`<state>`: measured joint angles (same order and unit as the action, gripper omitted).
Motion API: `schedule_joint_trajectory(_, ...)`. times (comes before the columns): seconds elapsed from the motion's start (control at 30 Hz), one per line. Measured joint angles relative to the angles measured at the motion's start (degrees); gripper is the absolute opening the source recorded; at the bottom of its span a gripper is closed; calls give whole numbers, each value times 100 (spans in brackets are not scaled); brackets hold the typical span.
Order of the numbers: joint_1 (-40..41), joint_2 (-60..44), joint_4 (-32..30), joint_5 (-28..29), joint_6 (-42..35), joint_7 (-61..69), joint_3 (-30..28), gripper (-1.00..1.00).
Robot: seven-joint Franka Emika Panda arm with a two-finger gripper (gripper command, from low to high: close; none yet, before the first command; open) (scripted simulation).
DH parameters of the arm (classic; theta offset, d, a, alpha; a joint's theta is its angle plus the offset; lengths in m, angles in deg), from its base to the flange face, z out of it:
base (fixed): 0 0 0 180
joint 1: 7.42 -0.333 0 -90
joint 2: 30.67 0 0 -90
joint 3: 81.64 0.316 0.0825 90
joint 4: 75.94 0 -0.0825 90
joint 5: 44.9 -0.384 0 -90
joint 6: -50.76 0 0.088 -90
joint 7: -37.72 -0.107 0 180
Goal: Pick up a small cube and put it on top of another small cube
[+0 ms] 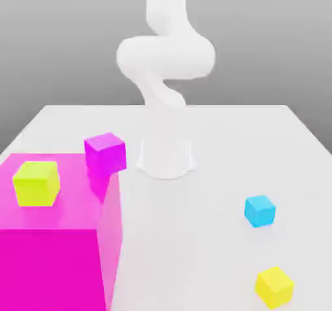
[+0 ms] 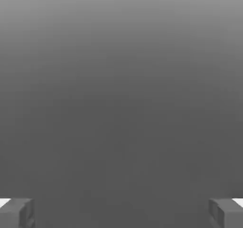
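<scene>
On the exterior view's left, a big magenta block (image 1: 52,267) carries a lime cube (image 1: 34,186); a magenta cube (image 1: 105,153) shows at two o'clock from the lime one, by the block's far right corner. In the middle, the white arm (image 1: 167,57) rises from its base (image 1: 165,161) on the pale bench (image 1: 188,251). In the hand view, the hand (image 2: 121,213) is spread wide, with nothing between its fingers. On the exterior view's right, the cyan cube (image 1: 260,211), the one to lift, sits on the bench at four o'clock from the base, its sides turned askew. Which way it lies from the hand itself I cannot tell. The reach likely needs to swing toward that four o'clock side. Farthest right, the yellow cube (image 1: 274,287) sits between five and six o'clock from the cyan one, well apart.
</scene>
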<state>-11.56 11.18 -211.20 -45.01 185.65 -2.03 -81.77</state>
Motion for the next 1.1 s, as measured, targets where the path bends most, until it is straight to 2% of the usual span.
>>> schedule_joint_trajectory(0.43, -2177, -2245, -1909, -118, 1747, 3421, 91, 0)
schedule_joint_trajectory(0.73, -3340, -3766, -3170, -104, 2937, 5621, 445, 0)
schedule_joint_trajectory(0.83, -3442, -4362, -3191, 74, 3423, 5682, 435, 0)
schedule_joint_trajectory(1.0, -3711, -5395, -3027, 330, 4274, 5518, 95, 0)
schedule_joint_trajectory(1.03, -3750, -5532, -3004, 339, 4387, 5509, 55, -100)
schedule_joint_trajectory(1.1, -3749, -5532, -3004, 340, 4385, 5508, 55, -100)
